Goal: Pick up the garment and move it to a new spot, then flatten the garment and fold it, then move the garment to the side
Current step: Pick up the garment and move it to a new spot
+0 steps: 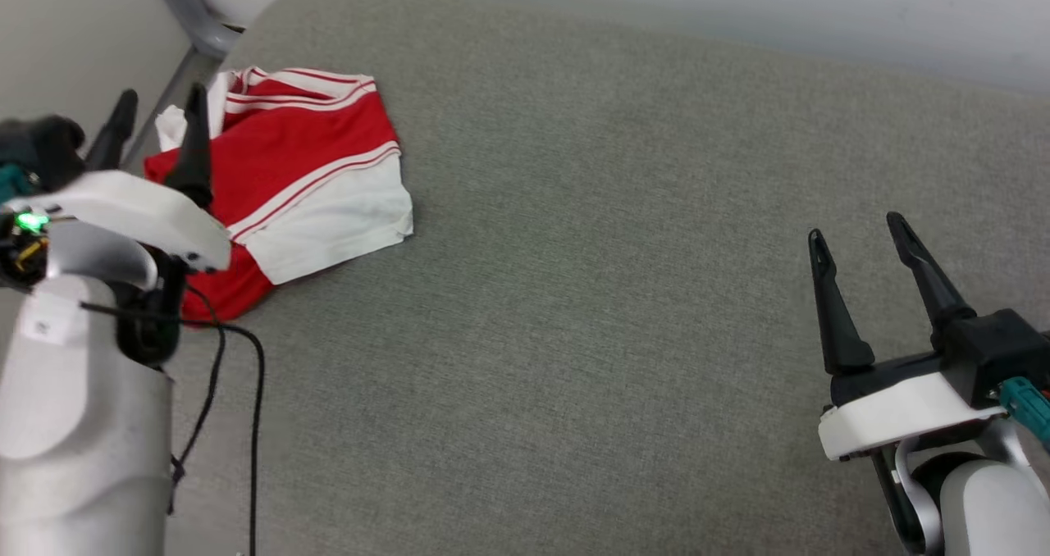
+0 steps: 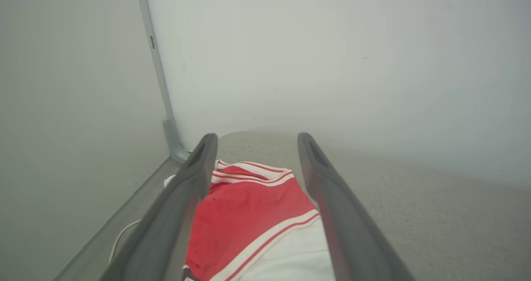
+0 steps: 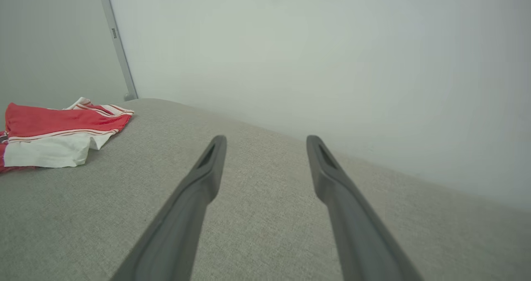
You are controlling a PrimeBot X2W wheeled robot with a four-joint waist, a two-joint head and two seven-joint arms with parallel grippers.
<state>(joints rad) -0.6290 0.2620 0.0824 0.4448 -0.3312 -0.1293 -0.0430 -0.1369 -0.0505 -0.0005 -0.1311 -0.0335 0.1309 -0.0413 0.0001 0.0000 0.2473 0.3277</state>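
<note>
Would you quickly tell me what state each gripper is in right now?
Left gripper: open, holding nothing, near the garment.
Right gripper: open, holding nothing, over the grey surface.

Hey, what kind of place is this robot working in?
Probably an indoor test cell rather than a home: a broad grey fabric-covered surface, bare pale walls close around it, and a grey metal post in the corner. The garment lies near that corner.

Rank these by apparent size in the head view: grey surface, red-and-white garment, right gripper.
1. Grey surface.
2. Red-and-white garment.
3. Right gripper, a close call: it is nearer the camera.
</note>
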